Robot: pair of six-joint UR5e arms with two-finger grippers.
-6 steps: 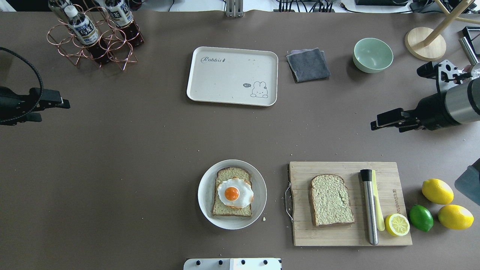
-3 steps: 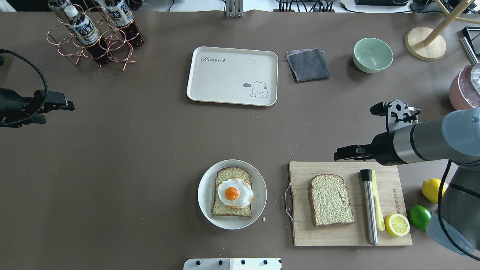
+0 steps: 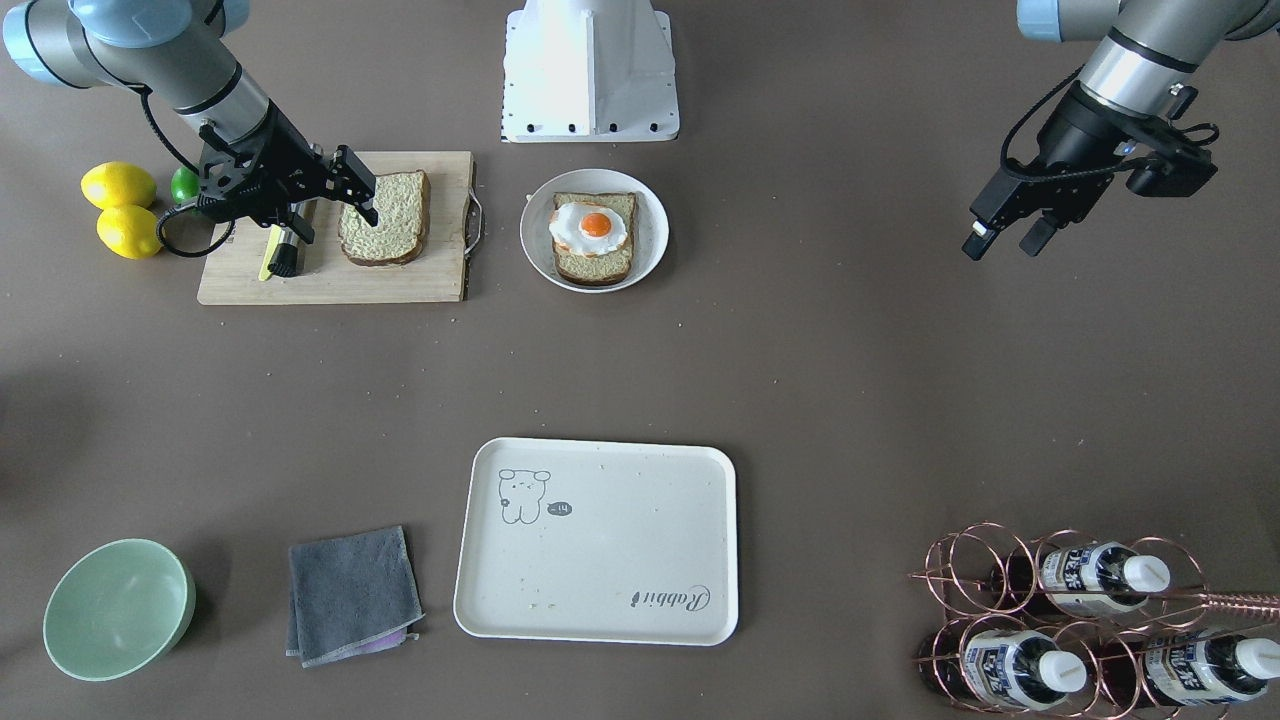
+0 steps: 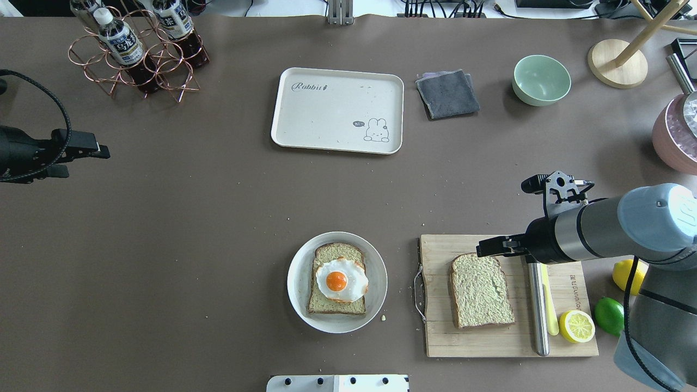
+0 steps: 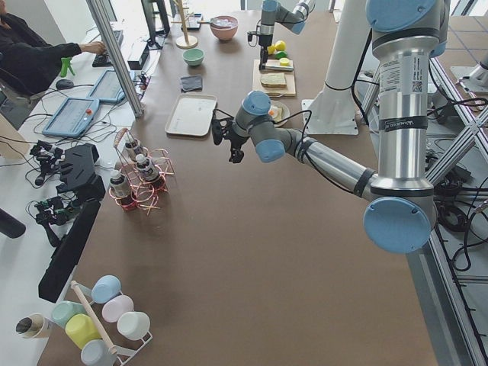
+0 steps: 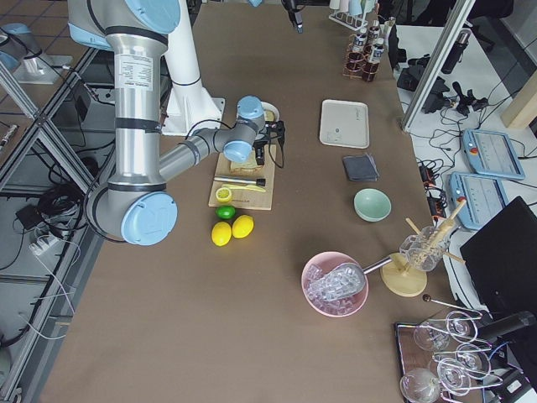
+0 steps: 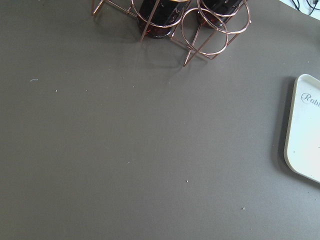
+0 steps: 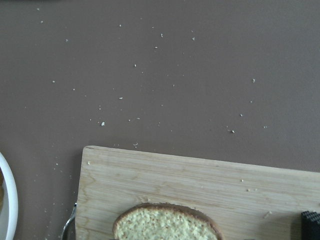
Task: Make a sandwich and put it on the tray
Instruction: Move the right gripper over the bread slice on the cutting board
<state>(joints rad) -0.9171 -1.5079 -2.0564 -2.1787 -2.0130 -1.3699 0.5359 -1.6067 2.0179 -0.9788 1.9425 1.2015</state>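
Bright, even light from overhead falls on my counter (image 4: pixel 218 228), soft faint shadows lie close beside the tray (image 4: pixel 326 114) and the bowl (image 4: pixel 542 80), and my wrist views look sharp.

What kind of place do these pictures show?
Probably a robotics lab, not a home: the left arm and right arm stand at one table, and a person sits at a desk beside it.

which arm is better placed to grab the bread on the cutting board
Right. The right gripper hovers open at the far edge of the bread slice on the cutting board; the left gripper hangs far off by the bottle rack.
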